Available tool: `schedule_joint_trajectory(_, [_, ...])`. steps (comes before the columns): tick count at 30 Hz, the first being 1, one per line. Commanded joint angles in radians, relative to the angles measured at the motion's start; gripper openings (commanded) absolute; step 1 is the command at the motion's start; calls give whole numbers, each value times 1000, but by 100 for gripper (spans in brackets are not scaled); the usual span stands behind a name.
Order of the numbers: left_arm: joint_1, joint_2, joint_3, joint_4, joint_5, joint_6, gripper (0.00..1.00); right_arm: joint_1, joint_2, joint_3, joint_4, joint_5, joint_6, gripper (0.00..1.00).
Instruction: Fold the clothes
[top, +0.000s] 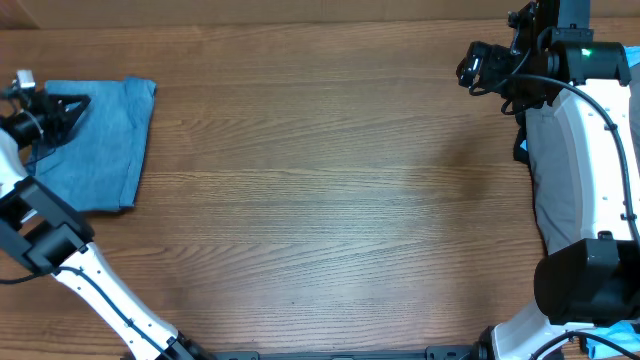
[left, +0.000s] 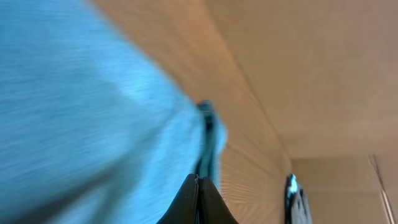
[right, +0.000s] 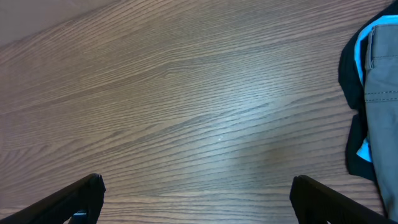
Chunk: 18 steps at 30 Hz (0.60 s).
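Wooden table (top: 320, 200): folded jeans (top: 100, 150), garment pile (top: 550, 190).

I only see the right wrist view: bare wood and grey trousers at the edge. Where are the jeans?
Observer: The jeans lie folded at the left side of the table, far from your open right claw.
Operator: Is the left claw on them?
Observer: The left claw is over their left part, jaws shut; I cannot tell whether it pinches cloth.
Operator: How does the grey pile lie?
Observer: The grey trousers run along the table's right edge, partly under the right arm.
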Motion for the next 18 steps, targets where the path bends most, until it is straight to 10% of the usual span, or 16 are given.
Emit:
schedule_joint_trajectory(1, [62,-19,-35,2,-50,54,4,-3,-1,2,6,3,-3,100])
schedule_joint_trajectory(13, [105,-19,-248,108,-151,86,4,-3,-1,2,5,3,-3,100])
schedule_joint_trajectory(18, [132,-20,-90,84,153,-10,4,-3,-1,2,6,3,-3,100])
